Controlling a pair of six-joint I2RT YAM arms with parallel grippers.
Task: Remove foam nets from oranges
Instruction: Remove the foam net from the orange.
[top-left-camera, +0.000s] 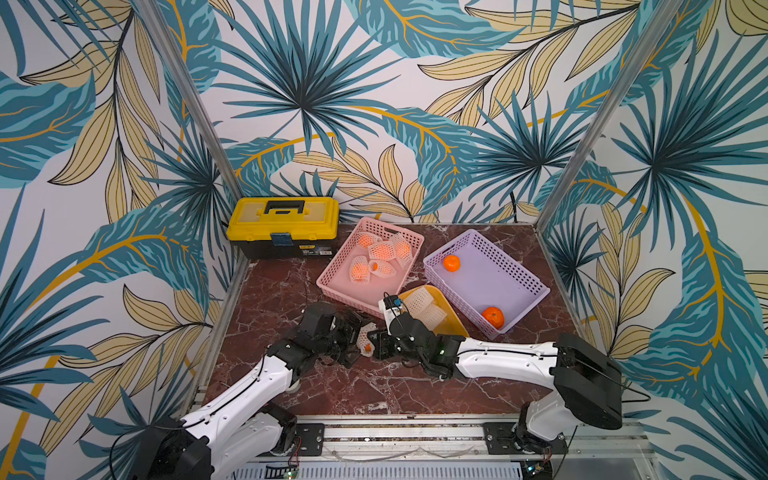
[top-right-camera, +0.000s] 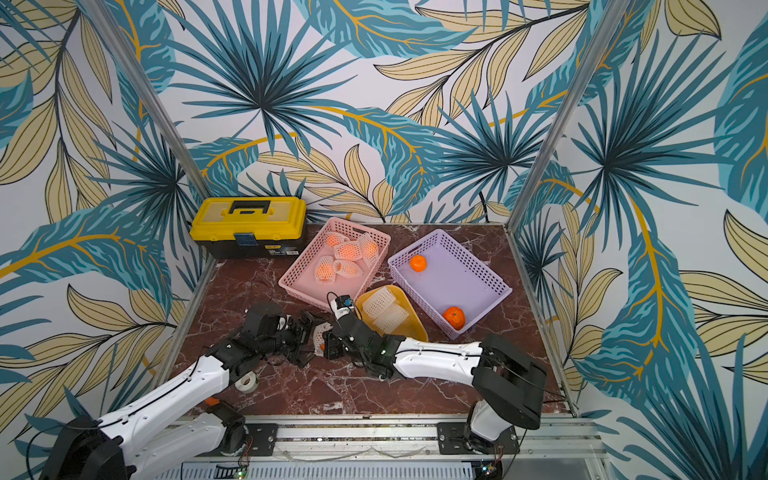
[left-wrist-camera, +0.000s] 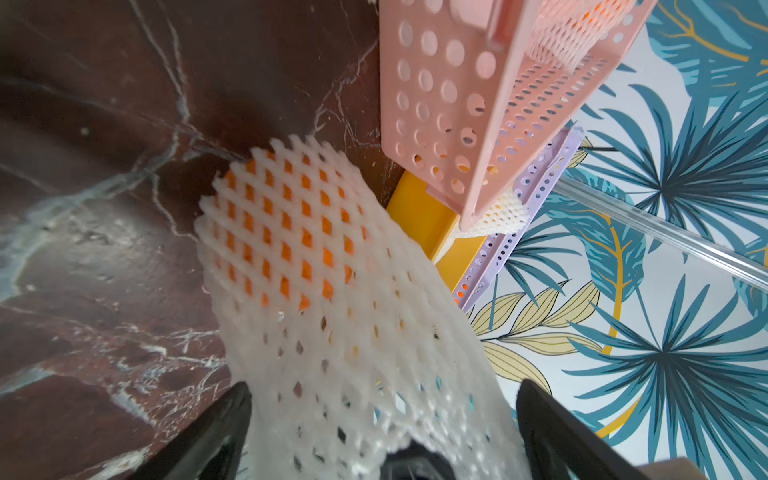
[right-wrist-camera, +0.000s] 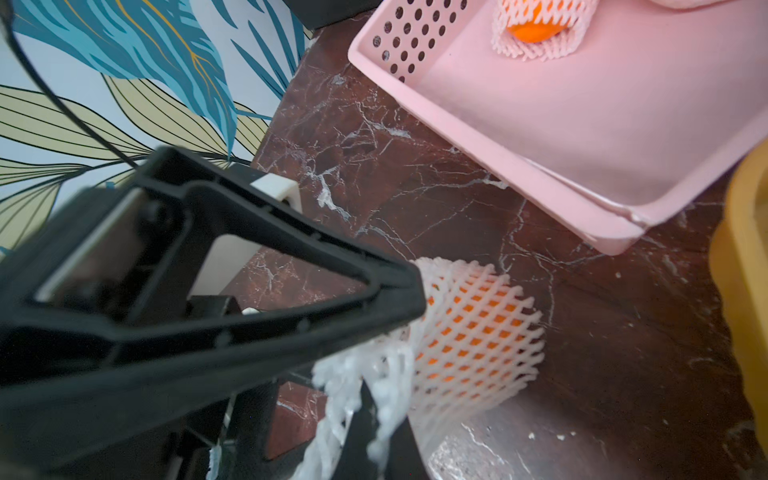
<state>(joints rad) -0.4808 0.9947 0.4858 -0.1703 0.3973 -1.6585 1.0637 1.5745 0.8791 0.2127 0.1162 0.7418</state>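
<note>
Low over the front middle of the table, a white foam net (top-left-camera: 365, 338) (top-right-camera: 319, 337) with an orange (left-wrist-camera: 291, 232) inside hangs between my two grippers. My left gripper (left-wrist-camera: 384, 388) (top-left-camera: 353, 336) is open wide, and the loose end of the net (left-wrist-camera: 332, 332) lies between its fingers. My right gripper (right-wrist-camera: 365, 399) (top-left-camera: 376, 345) is shut on the net's (right-wrist-camera: 469, 345) torn edge. Several netted oranges (top-left-camera: 382, 249) lie in the pink basket (top-left-camera: 332, 286). Two bare oranges (top-left-camera: 451, 262) (top-left-camera: 493, 316) sit in the purple basket (top-left-camera: 519, 270). Empty foam nets (top-left-camera: 424, 305) lie in the yellow tray (top-left-camera: 455, 322).
A yellow toolbox (top-left-camera: 284, 224) stands at the back left corner. A white tape roll (top-right-camera: 246, 382) lies under my left arm. The pink basket's front wall (right-wrist-camera: 540, 183) and the yellow tray (right-wrist-camera: 744, 249) stand close behind the grippers. Metal frame posts edge the table.
</note>
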